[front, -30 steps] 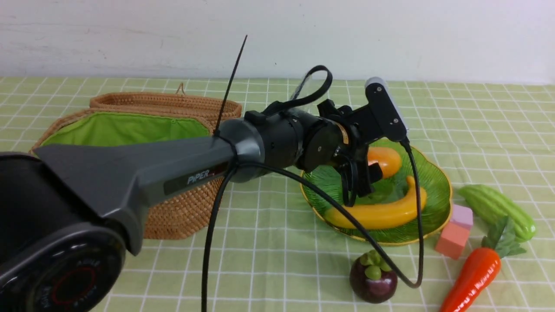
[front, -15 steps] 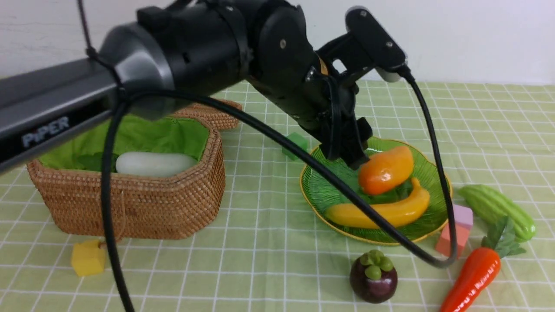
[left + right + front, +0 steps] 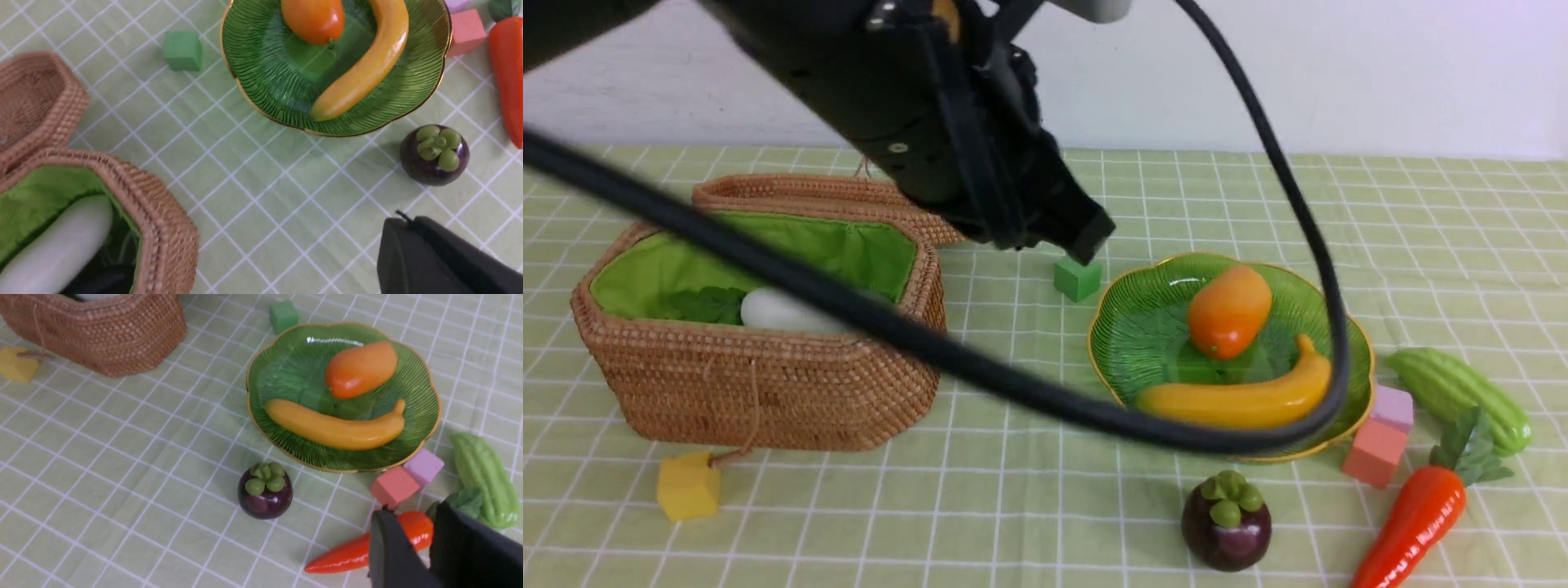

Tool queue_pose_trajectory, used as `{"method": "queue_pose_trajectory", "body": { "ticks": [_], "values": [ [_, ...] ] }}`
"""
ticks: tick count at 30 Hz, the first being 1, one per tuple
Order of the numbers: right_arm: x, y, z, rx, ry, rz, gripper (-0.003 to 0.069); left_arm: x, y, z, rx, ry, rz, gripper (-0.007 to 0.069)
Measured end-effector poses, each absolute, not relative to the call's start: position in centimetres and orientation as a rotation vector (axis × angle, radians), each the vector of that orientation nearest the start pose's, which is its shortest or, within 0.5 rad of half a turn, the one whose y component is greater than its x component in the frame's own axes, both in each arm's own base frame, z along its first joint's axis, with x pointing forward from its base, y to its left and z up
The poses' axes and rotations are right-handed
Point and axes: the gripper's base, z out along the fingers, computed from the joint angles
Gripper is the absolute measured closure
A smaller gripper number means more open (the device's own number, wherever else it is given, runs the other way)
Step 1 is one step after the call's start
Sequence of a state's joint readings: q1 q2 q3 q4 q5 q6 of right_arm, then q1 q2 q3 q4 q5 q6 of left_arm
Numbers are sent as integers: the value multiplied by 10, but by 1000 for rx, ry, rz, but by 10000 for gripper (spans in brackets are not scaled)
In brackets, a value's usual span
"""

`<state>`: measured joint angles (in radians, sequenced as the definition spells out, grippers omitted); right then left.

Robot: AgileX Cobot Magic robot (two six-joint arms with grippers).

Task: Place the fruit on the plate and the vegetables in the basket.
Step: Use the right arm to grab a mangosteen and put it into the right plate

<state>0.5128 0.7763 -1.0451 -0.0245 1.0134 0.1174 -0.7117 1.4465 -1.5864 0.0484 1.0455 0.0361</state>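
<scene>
Two of the three fruits are on the plate (image 3: 1143, 343): the mango (image 3: 1229, 310) lies toward its far side and the banana (image 3: 1241, 400) curves along the near rim. The mangosteen (image 3: 1225, 523) sits upright on the checked cloth just in front of the plate. In the basket (image 3: 768, 392), whose lid (image 3: 825, 192) is folded back, I can see the white radish (image 3: 61, 249) on the green lining. A dark shape lies beside it, but I cannot tell what it is. The carrot (image 3: 1417, 518) and the ridged gourd (image 3: 1454, 396) lie out on the cloth to the right of the plate, near the salmon cube (image 3: 1376, 453) and the lilac cube (image 3: 1395, 407). My left gripper (image 3: 1082, 235) hangs high over the cloth between basket and plate with its fingers pressed together on nothing. My right gripper (image 3: 410, 516) hovers high up, outside the front view, its fingers a narrow gap apart and empty. I judge the sorting about half done and the step in hand a pause between placements, with the right side lining up on the mangosteen. Next I would widen the right fingers, come down on the mangosteen, and then carry it the short way to the plate. The mangosteen is round and glossy, so I expect it to roll unless I grip it squarely around the middle.
</scene>
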Motion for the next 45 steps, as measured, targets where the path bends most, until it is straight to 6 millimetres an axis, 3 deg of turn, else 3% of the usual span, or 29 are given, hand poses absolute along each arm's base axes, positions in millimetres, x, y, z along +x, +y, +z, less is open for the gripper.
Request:
{"method": "queue_pose_trajectory", "body": {
  "ticks": [5, 6, 7, 9, 10, 11, 12, 14, 19, 23, 24, 26, 27, 28, 31, 42, 45],
  "values": [
    [131, 77, 387, -458, 2308, 366, 566, 185, -154, 403, 790, 2258, -302, 638],
    [131, 78, 387, -459, 2308, 369, 568, 185, -155, 400, 791, 2267, -300, 638],
    [141, 86, 380, -463, 2361, 387, 582, 165, -138, 389, 770, 2253, -319, 638],
    [152, 94, 373, -471, 2409, 404, 588, 148, -123, 376, 755, 2242, -330, 638],
    [153, 95, 373, -472, 2414, 405, 589, 146, -121, 374, 753, 2244, -331, 638],
    [164, 104, 368, -489, 2452, 429, 589, 130, -108, 359, 741, 2240, -341, 638],
    [167, 106, 366, -491, 2465, 430, 589, 129, -107, 361, 737, 2228, -346, 638],
    [184, 121, 357, -513, 2523, 472, 587, 105, -87, 343, 720, 2206, -368, 638],
    [215, 142, 323, -538, 2711, 466, 524, 79, -66, 332, 691, 2142, -421, 638],
    [234, 153, 290, -490, 2852, 436, 365, 71, -60, 338, 663, 2058, -457, 638],
    [236, 154, 287, -485, 2864, 433, 354, 71, -60, 338, 662, 2056, -457, 638],
    [249, 161, 266, -425, 2916, 419, 186, 72, -61, 343, 663, 1994, -467, 638],
    [249, 161, 265, -425, 2921, 417, 186, 72, -61, 343, 664, 1989, -468, 638],
    [255, 164, 256, -387, 2933, 413, 90, 73, -63, 346, 677, 1943, -472, 638],
    [267, 170, 237, -336, 2953, 402, -5, 74, -66, 352, 697, 1863, -488, 638],
    [294, 182, 179, -272, 2985, 341, 36, 73, -69, 358, 705, 1787, -526, 638],
    [296, 182, 172, -271, 2994, 332, 53, 73, -69, 358, 705, 1791, -531, 638]
  ]
}}
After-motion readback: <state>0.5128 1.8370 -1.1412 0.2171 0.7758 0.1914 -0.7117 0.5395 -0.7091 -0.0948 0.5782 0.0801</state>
